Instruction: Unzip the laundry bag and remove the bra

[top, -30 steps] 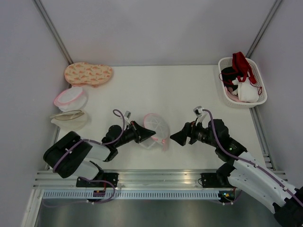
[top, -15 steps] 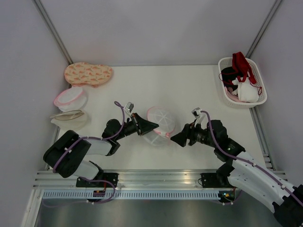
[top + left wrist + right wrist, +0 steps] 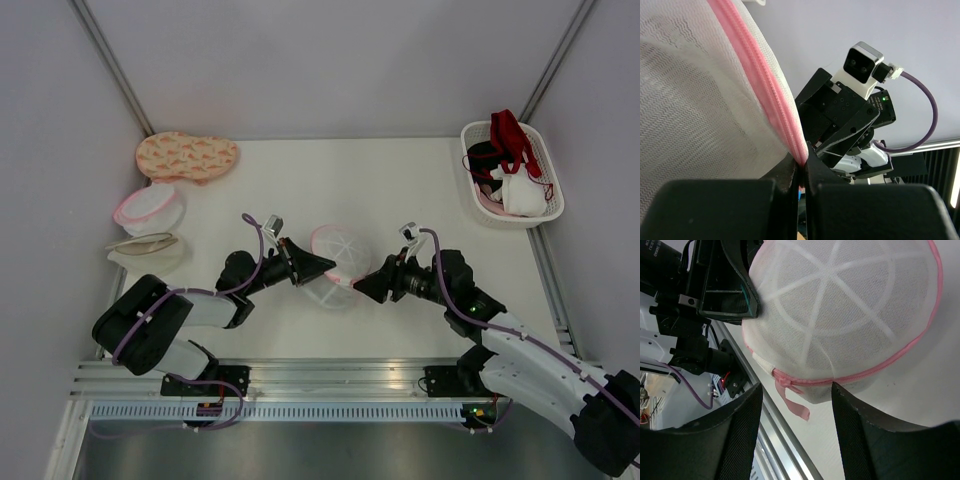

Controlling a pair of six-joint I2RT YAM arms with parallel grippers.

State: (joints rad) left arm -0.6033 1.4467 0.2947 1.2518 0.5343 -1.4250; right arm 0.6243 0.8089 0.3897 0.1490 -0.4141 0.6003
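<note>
The laundry bag (image 3: 338, 262), a white mesh dome with a pink zipper rim, is held tilted just above the table centre. My left gripper (image 3: 327, 266) is shut on its pink rim (image 3: 785, 117). My right gripper (image 3: 362, 285) is open, right beside the bag's right side. In the right wrist view the bag (image 3: 840, 305) fills the top, its zipper closed, and the pink ribbon pull tab (image 3: 794, 403) hangs between my open fingers (image 3: 740, 440). The bra is hidden; I cannot see it through the mesh.
A white basket (image 3: 547, 213) of red, black and white garments stands at the back right. At the left lie a patterned orange pouch (image 3: 187, 155), a fuller pink-rimmed mesh bag (image 3: 149, 208) and a beige-rimmed mesh bag (image 3: 146, 250).
My left gripper lifted the bag and tilted it up to the right. My right gripper started closing at the bag's zipper pull.
</note>
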